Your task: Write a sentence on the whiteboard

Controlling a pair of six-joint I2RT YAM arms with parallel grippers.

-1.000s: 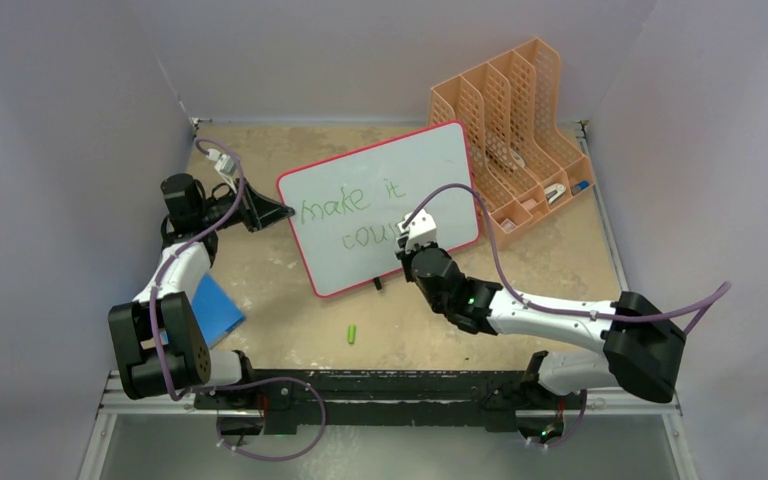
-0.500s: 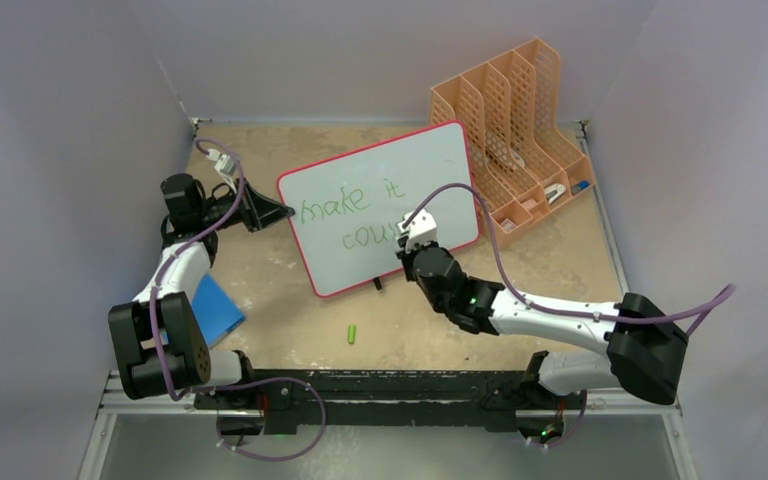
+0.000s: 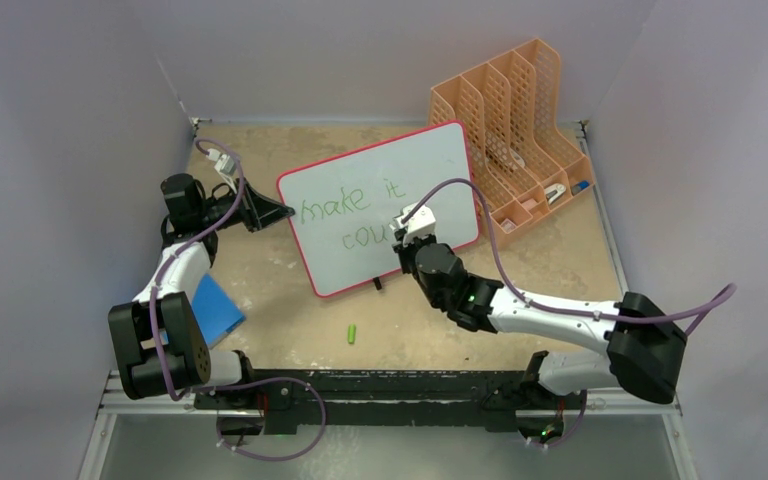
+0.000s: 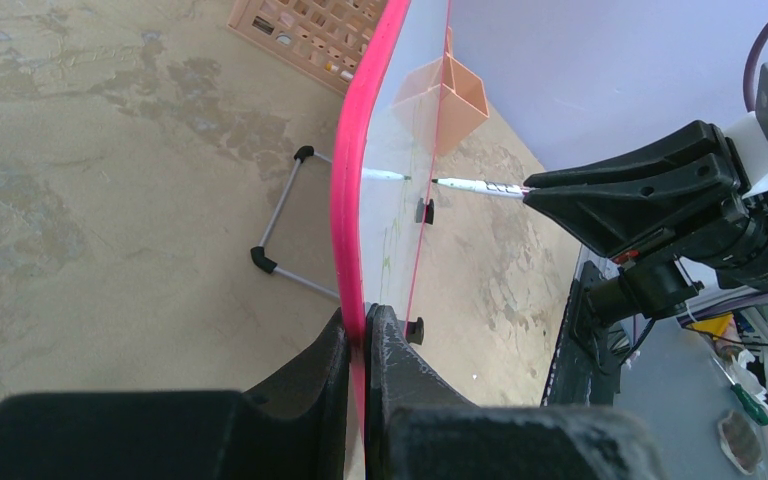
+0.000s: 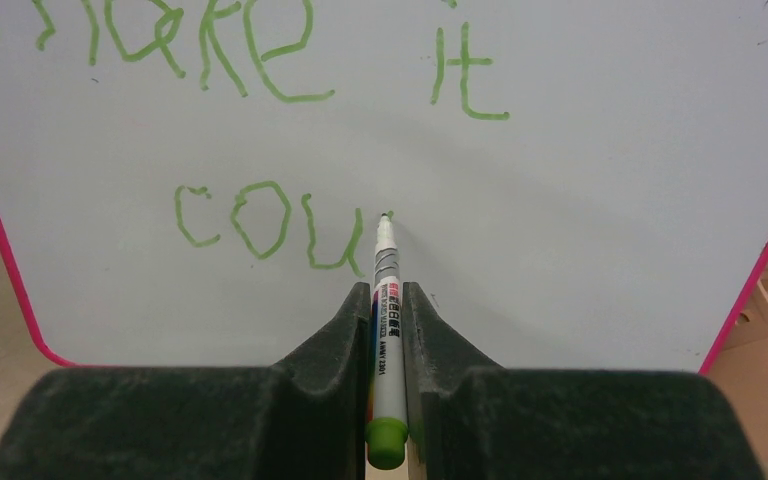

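Note:
The whiteboard [image 3: 430, 170], white with a pink rim, stands tilted at mid-table. My left gripper [image 3: 282, 211] is shut on its left rim [image 4: 352, 200], one finger on each face. The sentence [image 3: 345, 204] reads "make it" in green, with "cou" [image 5: 260, 232] on a second line below. My right gripper [image 5: 386, 292] is shut on a white marker [image 5: 387, 310] with a green end. The marker's tip [image 5: 384, 218] hovers just off the board, right of the "u". In the left wrist view the marker [image 4: 475, 186] points at the board's face from the right.
An orange file organiser [image 3: 520, 120] stands behind the board's right edge. A green marker cap [image 3: 353, 333] lies on the table in front of the board. A blue pad [image 3: 217, 306] sits by the left arm. The board's wire stand [image 4: 282, 228] rests on the table behind it.
My right gripper has shifted slightly up and left along the board with the marker. The left gripper and the board have not moved.

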